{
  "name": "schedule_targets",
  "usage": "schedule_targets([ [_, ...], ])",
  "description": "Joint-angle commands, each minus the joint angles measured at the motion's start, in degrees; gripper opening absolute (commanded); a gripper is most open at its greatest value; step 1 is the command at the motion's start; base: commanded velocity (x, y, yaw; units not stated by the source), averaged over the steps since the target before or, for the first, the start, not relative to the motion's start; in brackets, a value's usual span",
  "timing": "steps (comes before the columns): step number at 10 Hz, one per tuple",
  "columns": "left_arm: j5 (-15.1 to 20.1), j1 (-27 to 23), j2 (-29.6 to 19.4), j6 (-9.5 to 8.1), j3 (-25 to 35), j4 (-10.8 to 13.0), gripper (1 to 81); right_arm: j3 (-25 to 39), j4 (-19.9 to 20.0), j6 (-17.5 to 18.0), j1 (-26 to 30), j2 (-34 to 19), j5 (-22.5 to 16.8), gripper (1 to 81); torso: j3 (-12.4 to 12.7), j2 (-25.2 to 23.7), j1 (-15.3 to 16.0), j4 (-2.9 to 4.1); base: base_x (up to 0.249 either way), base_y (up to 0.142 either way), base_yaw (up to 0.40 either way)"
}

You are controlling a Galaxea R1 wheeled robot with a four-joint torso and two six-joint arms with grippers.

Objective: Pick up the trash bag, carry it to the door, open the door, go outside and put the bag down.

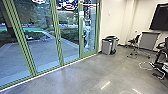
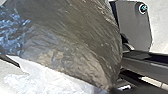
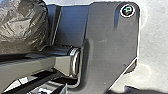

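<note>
Dark grey plastic trash bag (image 2: pixel 75 37) is near, by the robot. I cannot tell if either gripper is open or closed. Far off, a green-framed glass door (image 1: pixel 88 53) stands left of grey plastic bins (image 1: pixel 107 47). Roll slowly, bag steady.

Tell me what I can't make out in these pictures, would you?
- Trash bag: its contents, left wrist view, hidden by the dark film; its full outline, cut off by the edge.
- Pale shape behind the door: what it is, head view, too small.
- Wall screen: its far side, head view, cut off by the edge.
- Gray bin: its contents, head view, hidden by its walls.
</note>
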Motion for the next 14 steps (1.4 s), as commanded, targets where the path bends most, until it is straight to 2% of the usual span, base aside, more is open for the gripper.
schedule_targets([
  [1, 4.0, -3.0, -0.2, 0.51, 0.0, 0.2, 1.0, 0.2, -0.3, -0.2, 2.7, 0.3, -3.2, 81.1, 0.0, 0.0, 0.0, 0.0, 0.149, -0.067, 0.0],
  [8, 4.0, -3.0, -0.2, 0.42, -0.1, 0.1, 1.0, 0.2, -0.2, -0.2, 2.7, 0.2, -3.2, 81.1, 0.0, 0.0, 0.0, 0.0, 0.148, -0.067, 0.0],
  [14, 4.0, -3.0, -0.3, 0.42, -0.1, 0.2, 1.0, 0.2, -0.3, -0.2, 2.4, 0.3, -3.2, 81.1, 0.0, 0.0, 0.0, 0.0, 0.119, 0.0, 0.0],
])
